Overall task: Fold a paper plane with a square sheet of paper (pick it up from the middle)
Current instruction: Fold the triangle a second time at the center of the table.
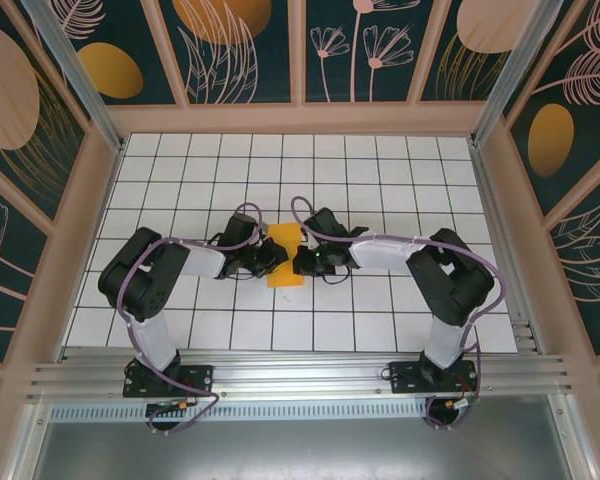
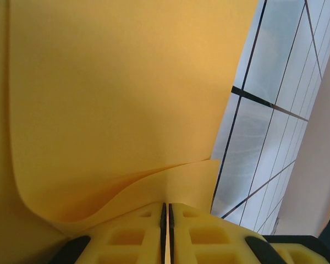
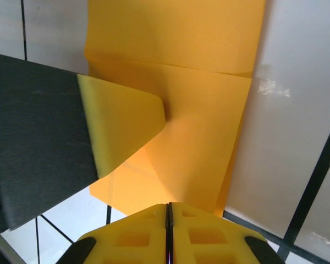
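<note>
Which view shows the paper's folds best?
Right wrist. The paper shows its stacked layers, a crease across and one curled flap, with its side edges in frame. Left wrist is too close: the paper is a plain sheet with a curl near the bottom. Top shows it small and partly covered.

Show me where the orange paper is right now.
In the top view, the folded orange-yellow paper sits mid-table, between the left gripper and the right gripper.

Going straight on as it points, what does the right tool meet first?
The folded orange paper, directly ahead of the shut right tool; its near edge seems almost at the tips, depth unclear.
</note>
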